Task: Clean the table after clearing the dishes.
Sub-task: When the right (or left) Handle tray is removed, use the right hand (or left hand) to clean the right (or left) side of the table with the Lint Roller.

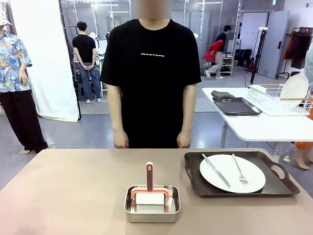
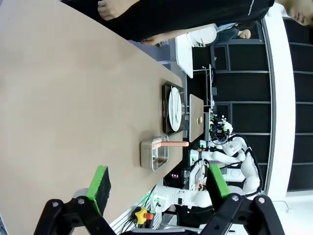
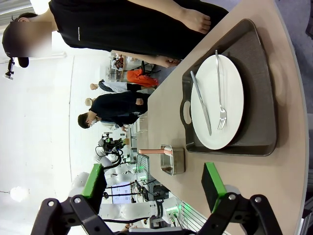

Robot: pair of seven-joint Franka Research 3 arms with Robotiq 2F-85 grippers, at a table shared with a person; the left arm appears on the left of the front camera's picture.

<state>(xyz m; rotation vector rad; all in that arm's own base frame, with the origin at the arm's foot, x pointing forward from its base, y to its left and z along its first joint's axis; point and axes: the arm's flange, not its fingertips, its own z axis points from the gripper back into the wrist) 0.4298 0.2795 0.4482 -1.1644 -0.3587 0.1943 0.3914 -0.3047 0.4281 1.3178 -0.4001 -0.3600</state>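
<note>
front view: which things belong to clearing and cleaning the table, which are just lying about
Job: table, tray, plate, knife, fork; probably the pink-handled wiper in the steel pan.
Lying about: side table, wire rack, spare tray.

**Setting:** indoor research lab or test hall, as we read it.

**Evidence we list:**
- beige table (image 1: 58, 196) on an open grey floor (image 1: 93, 129)
- glass partitions (image 1: 117, 14) behind it
- white curtain (image 1: 46, 58) hung as a screen
- white side table (image 1: 264, 128) carrying a wire rack (image 1: 279, 100)
- people (image 1: 85, 58) standing and walking farther back
- black panelled wall (image 2: 244, 88)
- red emergency-stop button (image 2: 142, 214) near the table's edge, small in the left wrist view, so we enter it with some doubt
</note>
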